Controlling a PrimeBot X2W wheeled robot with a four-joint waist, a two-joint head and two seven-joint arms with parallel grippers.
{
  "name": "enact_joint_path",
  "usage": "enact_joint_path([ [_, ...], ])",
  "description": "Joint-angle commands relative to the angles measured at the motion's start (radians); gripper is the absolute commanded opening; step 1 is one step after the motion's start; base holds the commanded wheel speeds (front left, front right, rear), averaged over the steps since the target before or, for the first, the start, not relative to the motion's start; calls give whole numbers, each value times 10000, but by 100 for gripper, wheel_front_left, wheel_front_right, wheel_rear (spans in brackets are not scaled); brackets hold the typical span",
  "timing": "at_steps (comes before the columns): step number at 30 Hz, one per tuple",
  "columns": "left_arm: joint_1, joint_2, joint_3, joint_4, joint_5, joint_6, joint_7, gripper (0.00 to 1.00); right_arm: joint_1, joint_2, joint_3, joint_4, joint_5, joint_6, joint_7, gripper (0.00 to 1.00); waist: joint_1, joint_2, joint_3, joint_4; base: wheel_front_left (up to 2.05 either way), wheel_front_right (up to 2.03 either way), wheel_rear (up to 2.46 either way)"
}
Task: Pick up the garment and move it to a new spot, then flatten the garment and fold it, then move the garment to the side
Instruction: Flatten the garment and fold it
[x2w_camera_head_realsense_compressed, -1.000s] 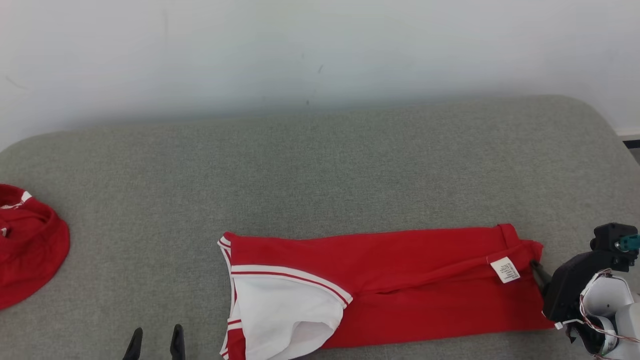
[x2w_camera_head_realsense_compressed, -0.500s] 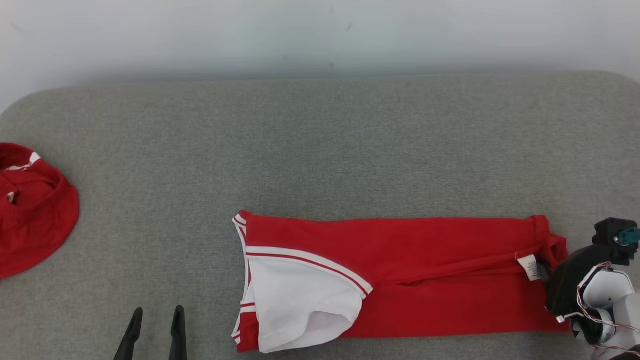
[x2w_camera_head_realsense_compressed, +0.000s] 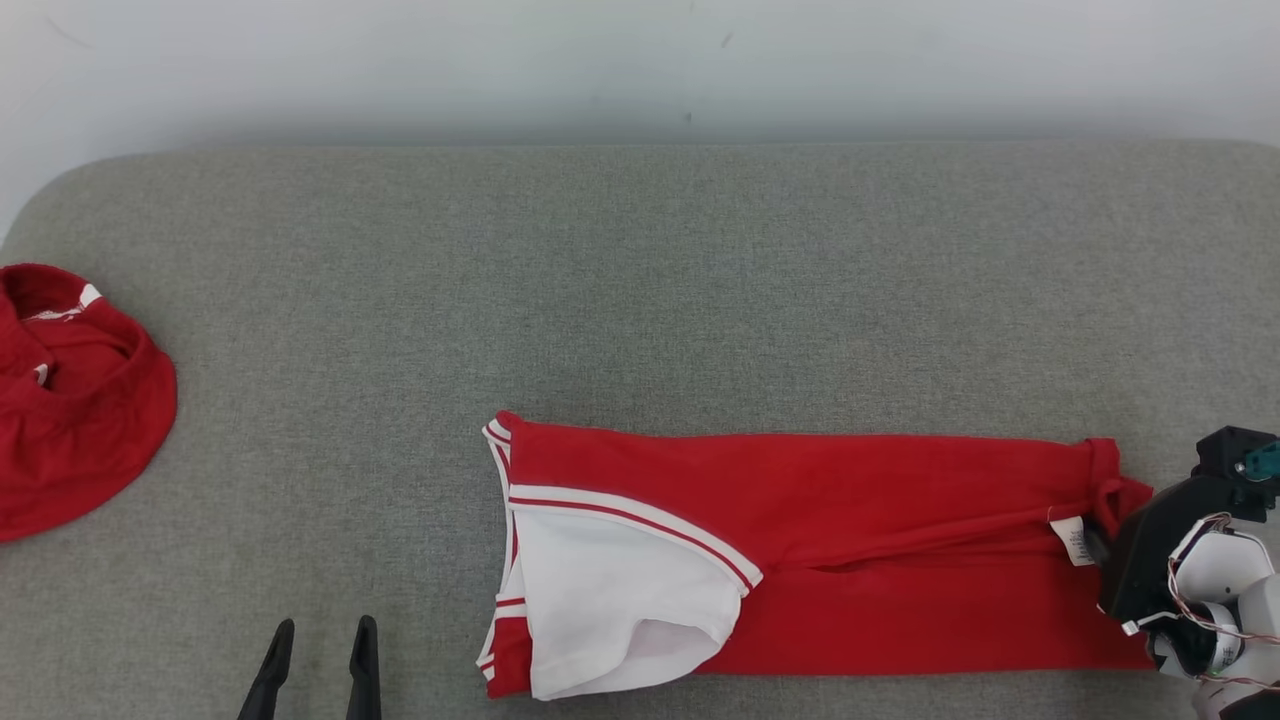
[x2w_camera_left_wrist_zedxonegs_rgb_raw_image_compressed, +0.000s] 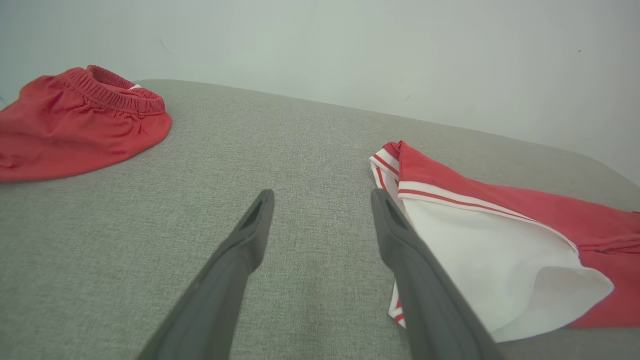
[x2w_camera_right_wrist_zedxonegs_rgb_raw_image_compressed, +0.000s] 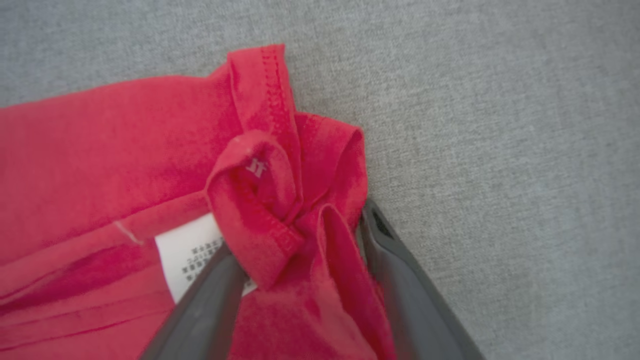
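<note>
Nearest, the left pincer (x2w_camera_head_realsense_compressed: 326, 623) hung with its fingers apart over the bare grey fabric table (x2w_camera_head_realsense_compressed: 640, 280). Beyond it lay the red garment (x2w_camera_head_realsense_compressed: 850, 520), folded long near the front edge. The right pincer (x2w_camera_right_wrist_zedxonegs_rgb_raw_image_compressed: 300, 227) stood apart astride the garment's bunched right hem. Another red garment (x2w_camera_head_realsense_compressed: 70, 420) lay far left, and a pale wall (x2w_camera_head_realsense_compressed: 640, 60) rose behind.

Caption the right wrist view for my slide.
Right fingers straddle the bunched corner of the red garment, beside its white label, on a grey cushion.
</note>
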Motion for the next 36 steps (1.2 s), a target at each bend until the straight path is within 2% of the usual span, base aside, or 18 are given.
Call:
enact_joint_path([
  [1,-61,40,2,23,2,9,-31,100,496,597,332,413,82,106,98,0,1,1,-7,6,0,0,0],
  [6,-23,45,73,13,27,9,-33,100,245,322,-33,241,-227,52,-643,0,1,1,-55,-24,0,0,0],
  [14,75,41,46,19,0,8,-33,100,-177,106,-2036,-20,-1614,38,-1768,0,1,1,-128,-149,0,0,0],
  [15,75,41,46,19,0,8,-33,100,-177,106,-2036,-20,-1614,38,-1768,0,1,1,-128,-149,0,0,0],
  [21,124,-34,-66,107,17,8,-31,100,59,-4,-3626,-512,-2831,40,-2092,0,1,1,-333,-135,0,0,0],
  [25,232,-61,-61,139,-78,8,-31,100,226,271,-4396,-973,-3620,46,-2049,0,1,1,-552,-120,0,0,0],
  [30,376,-111,4,191,-128,8,-31,100,498,1014,-3981,-1573,-3758,48,-1757,0,1,1,-958,-137,0,0,0],
  [33,534,-127,24,276,-143,8,-31,100,831,1548,-3019,-1887,-3115,48,-1360,0,1,1,-1299,-130,0,0,0],
  [36,660,-157,52,313,-148,8,-31,100,1153,1770,-1845,-2440,-2356,48,-1029,0,1,1,-1571,-119,0,0,0],
])
